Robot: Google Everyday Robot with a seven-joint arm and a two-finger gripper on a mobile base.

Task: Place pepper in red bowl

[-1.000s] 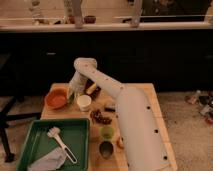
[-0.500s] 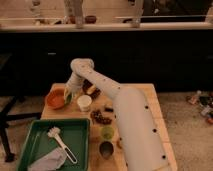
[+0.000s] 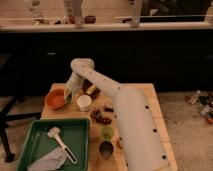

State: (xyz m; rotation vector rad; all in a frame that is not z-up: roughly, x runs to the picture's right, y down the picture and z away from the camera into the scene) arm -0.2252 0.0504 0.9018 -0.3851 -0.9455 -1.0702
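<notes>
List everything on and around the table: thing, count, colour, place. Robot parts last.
red bowl: one, orange-red, back left of table.
white cup: one, white, right of the red bowl.
dark bowl: one, brown, yellow item inside, behind the cup.
green tray: one, front left; holds a white brush and grey cloth.
small green cup: one, light green, right of the tray.
metal cup: one, grey, front of it.
arm: one, white, reaching across the table.
gripper: one, jaws shut, at the red bowl's right rim.

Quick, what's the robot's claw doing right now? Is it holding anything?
Gripper: closed, at the right edge of the red bowl, beside the white cup. It holds the pepper.
</notes>
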